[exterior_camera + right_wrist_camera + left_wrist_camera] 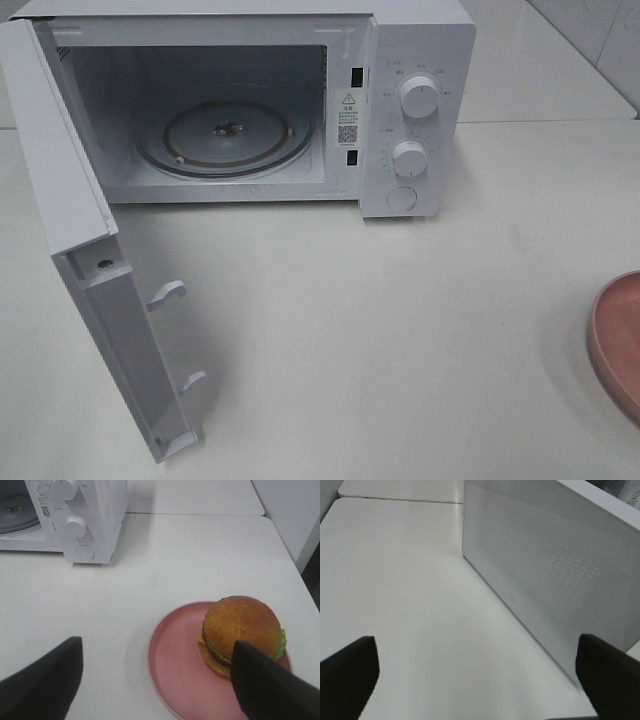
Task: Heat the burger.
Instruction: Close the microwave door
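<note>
White microwave (400, 110): door swung open, glass turntable (225, 135) bare. Golden-bunned burger (242, 630) on round pink plate (170, 665), unloaded. Our left gripper (475, 680) and right gripper (157, 680): both wide, empty.

microwave (415, 110) frame bears a warning triangle and qr label (347, 130); wording seems illegible

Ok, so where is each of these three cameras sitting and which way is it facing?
Exterior high: mounted above, looking down at the open microwave on the white table; no arm shows.
Left wrist: on the left arm, facing the open microwave door; dark fingers spread.
Right wrist: on the right arm, facing the burger on the pink plate; fingers spread.
Shared: exterior and right wrist both show the plate and the microwave knobs.
</note>
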Tool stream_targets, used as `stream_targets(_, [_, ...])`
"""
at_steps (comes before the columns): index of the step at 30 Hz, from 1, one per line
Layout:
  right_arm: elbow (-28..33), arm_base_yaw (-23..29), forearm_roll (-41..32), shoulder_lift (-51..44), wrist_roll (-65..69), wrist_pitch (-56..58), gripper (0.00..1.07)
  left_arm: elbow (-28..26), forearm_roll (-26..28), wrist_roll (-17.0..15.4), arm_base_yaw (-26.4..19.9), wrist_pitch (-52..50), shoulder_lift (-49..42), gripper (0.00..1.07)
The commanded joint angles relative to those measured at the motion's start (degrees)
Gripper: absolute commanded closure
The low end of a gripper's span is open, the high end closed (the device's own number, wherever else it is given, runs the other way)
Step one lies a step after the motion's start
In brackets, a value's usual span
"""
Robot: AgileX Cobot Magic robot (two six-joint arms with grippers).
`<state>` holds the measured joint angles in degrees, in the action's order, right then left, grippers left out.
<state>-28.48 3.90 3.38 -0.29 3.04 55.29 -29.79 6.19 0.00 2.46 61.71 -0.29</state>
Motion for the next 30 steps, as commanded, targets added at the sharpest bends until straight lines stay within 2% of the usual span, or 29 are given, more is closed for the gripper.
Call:
stream_targets(1, [0.2, -0.5, -0.2, -1.5, -0.5, -0.2, 0.31, 0.1, 0.1, 0.0, -0.3, -0.5, -0.1, 0.06])
stream_targets(30, [0.2, -0.5, 0.0, -1.5, -0.2, -0.2, 0.31, 0.1, 0.1, 0.0, -0.3, -0.5, -0.1, 0.06])
